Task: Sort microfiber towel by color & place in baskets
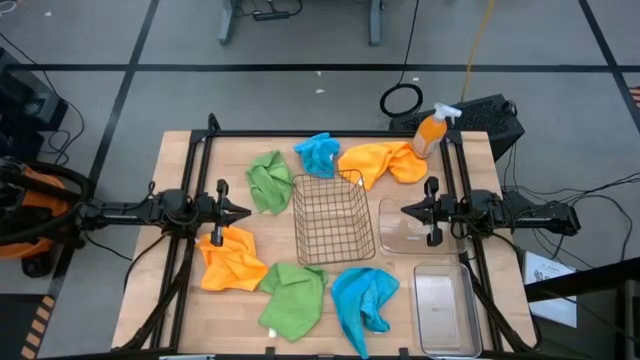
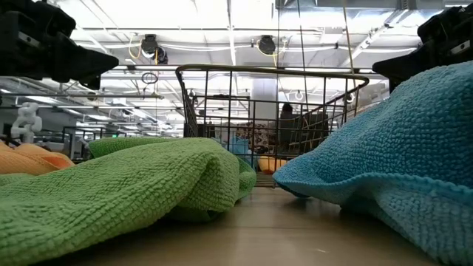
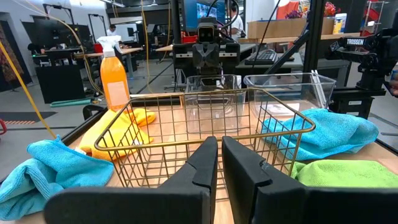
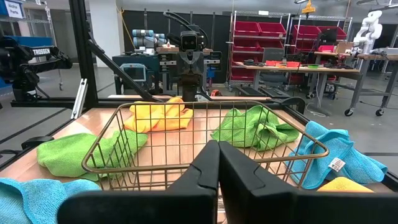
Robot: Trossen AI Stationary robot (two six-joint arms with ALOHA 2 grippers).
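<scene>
A: Where do the arms sit?

B: Both hover over the counter (image 1: 180,150), facing each other across the wire basket (image 1: 330,218). The left gripper (image 1: 243,212) is at the basket's left, its jaws together with only a sliver between them and nothing in them. The right gripper (image 1: 407,210) is at the basket's right, over the clear tub (image 1: 395,235), jaws pressed together and empty.

A: And the towels, relative to those jaws?

B: None is touched. An orange towel (image 1: 231,258) lies on the counter just on the near side of the left jaws; a green towel (image 1: 268,181) lies just on their far side, beside the basket's far left corner. The second orange towel (image 1: 385,162) is on the far side of the right jaws, next to the spray bottle (image 1: 430,132). A small blue towel (image 1: 318,153) sits at the far edge between green and orange.

A: The near side?

B: A second green towel (image 1: 293,298) and a larger blue towel (image 1: 362,297) lie side by side near the front edge, on the near side of the basket. The clear bin (image 1: 445,305) stands at the near right.

A: Anything in the containers?

B: Basket, tub and bin all look empty, though the bin's floor is hard to read through the glare.
</scene>
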